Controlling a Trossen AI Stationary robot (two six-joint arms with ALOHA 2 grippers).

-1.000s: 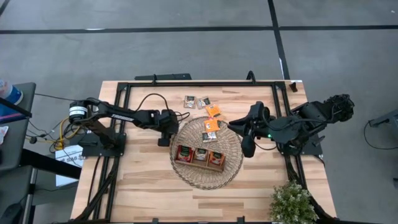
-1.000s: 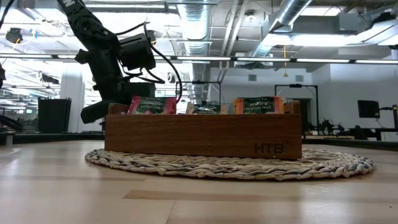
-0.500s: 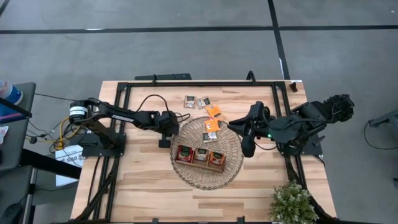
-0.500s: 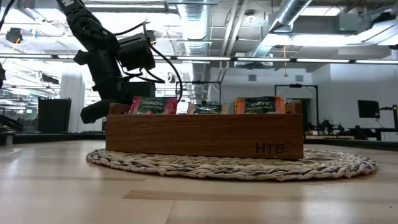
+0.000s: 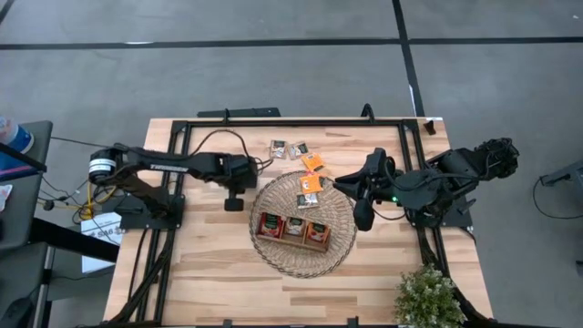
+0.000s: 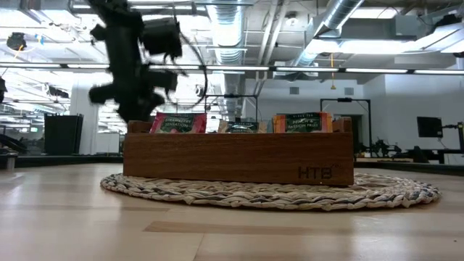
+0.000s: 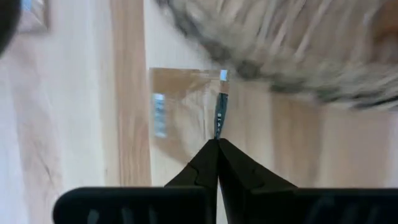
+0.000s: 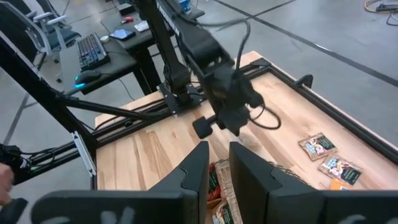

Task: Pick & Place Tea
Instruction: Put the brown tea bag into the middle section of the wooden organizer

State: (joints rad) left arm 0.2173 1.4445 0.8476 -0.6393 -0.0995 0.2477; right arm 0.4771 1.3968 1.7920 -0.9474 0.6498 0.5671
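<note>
My left gripper (image 5: pixel 233 202) hangs over the bare table just left of the round wicker mat (image 5: pixel 273 260). It is shut on a thin flat tea sachet (image 7: pixel 219 115) that I see edge-on. The low view shows this gripper (image 6: pixel 134 101) blurred, above the tray's left end. The wooden tray (image 5: pixel 293 239) stands on the mat with red, pale and orange tea sachets upright in its compartments. Loose sachets lie at the far side: two pale ones (image 5: pixel 288 148) on the table, two orange ones (image 5: pixel 312 163), and one (image 5: pixel 307 199) on the mat. My right gripper (image 8: pixel 216 163) waits high over the mat's right side, slightly open and with nothing in it. My left gripper pinches the tea sachet by one edge (image 7: pixel 218 132) between its two fingertips. The fingers come steeply from above. The sachet sticks out past the fingertips, edge-on to the wrist camera, over the table beside the mat's rim.
A black frame (image 5: pixel 273 122) runs around the tabletop. A small green plant (image 5: pixel 428 296) stands at the near right corner. Bare wood lies left of the mat and along the near edge.
My left gripper has risen from the table beside the mat's left rim. In the low view it has gone up from beside the tray's left end to above it, and it shows blurred.
</note>
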